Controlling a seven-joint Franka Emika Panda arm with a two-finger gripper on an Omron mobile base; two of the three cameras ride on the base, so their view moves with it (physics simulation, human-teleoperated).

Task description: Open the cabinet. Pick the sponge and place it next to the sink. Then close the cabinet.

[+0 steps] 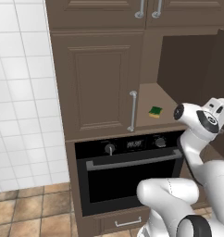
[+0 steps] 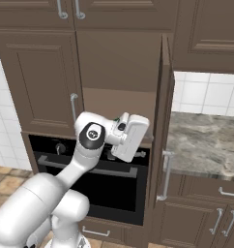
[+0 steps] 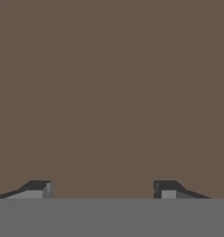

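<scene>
- The cabinet (image 1: 97,83) has its left door shut, its long bar handle (image 1: 132,111) standing to the left of the hand; the right door (image 2: 163,116) is swung out and seen nearly edge-on in the right base view, on the hand's right
- The sponge (image 1: 155,111) lies flat on the bare brown shelf (image 1: 151,99), green face up with a yellow edge, just right of the shut door's handle and left of the wrist in the left base view; in the right base view the hand's white body covers it
- The gripper (image 3: 102,190) shows as two dark finger tips (image 3: 37,189) well apart with nothing between them, so the jaws stand wide and hold nothing; ahead of them is a plain brown surface, and which part of the cabinet it is cannot be told
- In the left base view the fingers themselves are hidden behind the white hand, which sits at the shelf's front edge above the black oven (image 1: 127,171)
- A grey stone counter (image 2: 206,140) lies past the open door, to the right of the hand, cut off at the frame edge
</scene>
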